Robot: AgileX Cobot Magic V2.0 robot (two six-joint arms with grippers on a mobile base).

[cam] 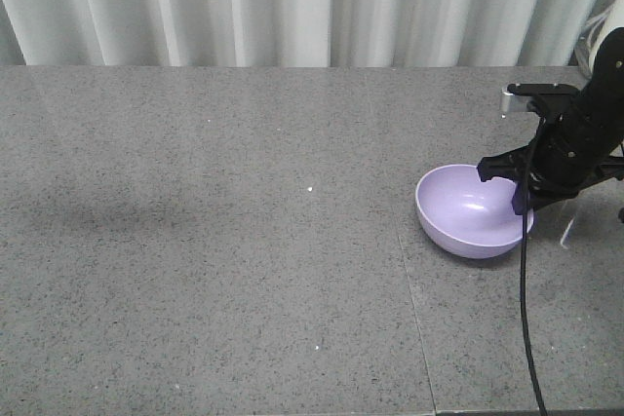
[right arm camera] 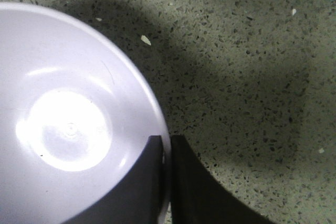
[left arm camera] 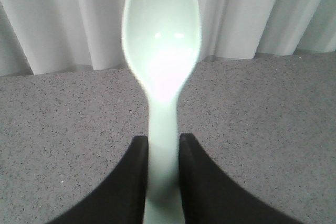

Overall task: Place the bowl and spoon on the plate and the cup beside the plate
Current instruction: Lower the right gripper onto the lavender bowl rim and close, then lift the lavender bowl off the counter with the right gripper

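Observation:
The lavender bowl (cam: 472, 211) sits at the right of the grey table, slightly tilted. My right gripper (cam: 499, 187) is shut on its right rim; in the right wrist view one finger is inside the bowl (right arm camera: 68, 129) and the other outside, gripper (right arm camera: 166, 142) pinching the wall. In the left wrist view my left gripper (left arm camera: 163, 142) is shut on the flat handle of the mint-green spoon (left arm camera: 161, 51), whose head points away toward the curtain. The left gripper is outside the front view. The plate and the cup are out of view.
A speckled grey stone table (cam: 214, 241) with a seam (cam: 409, 280) running front to back. White curtains (cam: 292, 2) hang behind it. A black cable (cam: 526, 319) hangs from the right arm down to the front edge.

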